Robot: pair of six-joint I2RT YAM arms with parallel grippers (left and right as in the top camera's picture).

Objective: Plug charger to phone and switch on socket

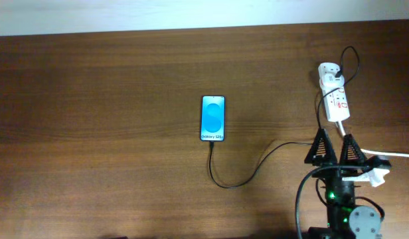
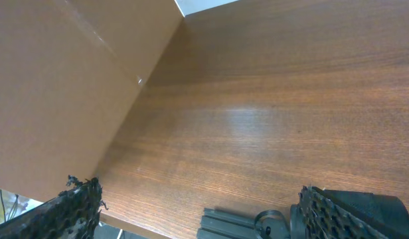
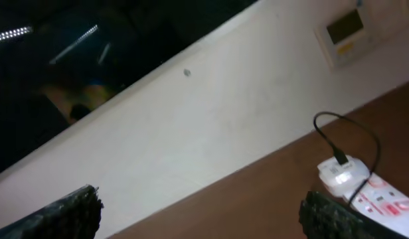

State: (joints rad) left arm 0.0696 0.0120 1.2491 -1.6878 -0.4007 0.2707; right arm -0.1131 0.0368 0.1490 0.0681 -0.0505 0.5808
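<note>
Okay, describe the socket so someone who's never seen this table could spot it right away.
Look at the brown wooden table and go to its far right side, beyond the right hand. The socket lies there, a small white oblong strip. Unlike the blue-screened phone mid-table, it has red-marked switches and a thick white cord.

I saw a brown wood table (image 1: 91,133) carrying the phone (image 1: 213,118) mid-surface, screen up. Socket (image 1: 334,98) lay near the far right; the charger (image 1: 244,178) cable ran across the top between them.

Blue-screened phone (image 1: 213,118), black charger (image 1: 247,174), white red-marked socket (image 1: 335,97).
</note>
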